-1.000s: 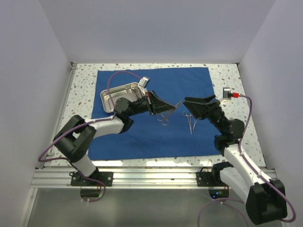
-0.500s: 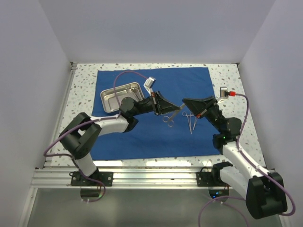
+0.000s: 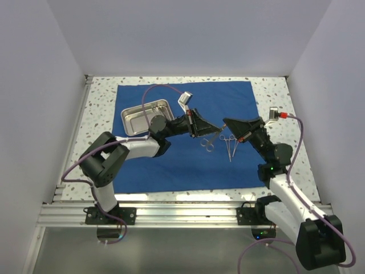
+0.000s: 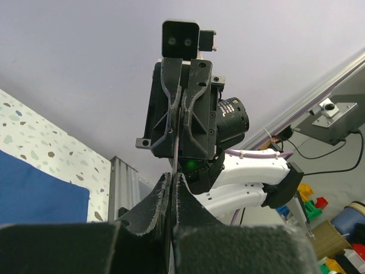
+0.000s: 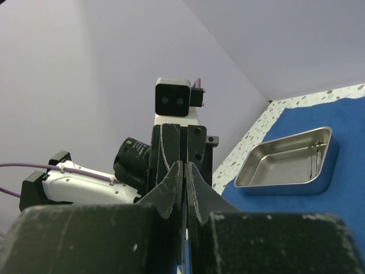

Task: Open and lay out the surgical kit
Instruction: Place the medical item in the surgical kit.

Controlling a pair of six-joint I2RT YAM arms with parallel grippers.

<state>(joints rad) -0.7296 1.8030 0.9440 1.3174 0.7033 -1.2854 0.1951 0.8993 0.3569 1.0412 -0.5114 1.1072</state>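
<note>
**Your left gripper [image 3: 212,131] and right gripper [image 3: 226,122] both clamp one slim silver ring-handled instrument [image 3: 209,142].**
They meet tip to tip mid-frame in the top view, above the royal-blue cloth [image 3: 171,165]; its rings hang just below the left gripper. The shiny rectangular steel tray [image 3: 140,117] sits upper left of them.

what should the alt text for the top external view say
Above a royal-blue cloth, the left end effector and right end effector meet, both shut on a slim ring-handled silver instrument held between them. Two more ring-handled instruments lie on the cloth beside it, and a shiny steel tray sits on the cloth's far left.
</note>
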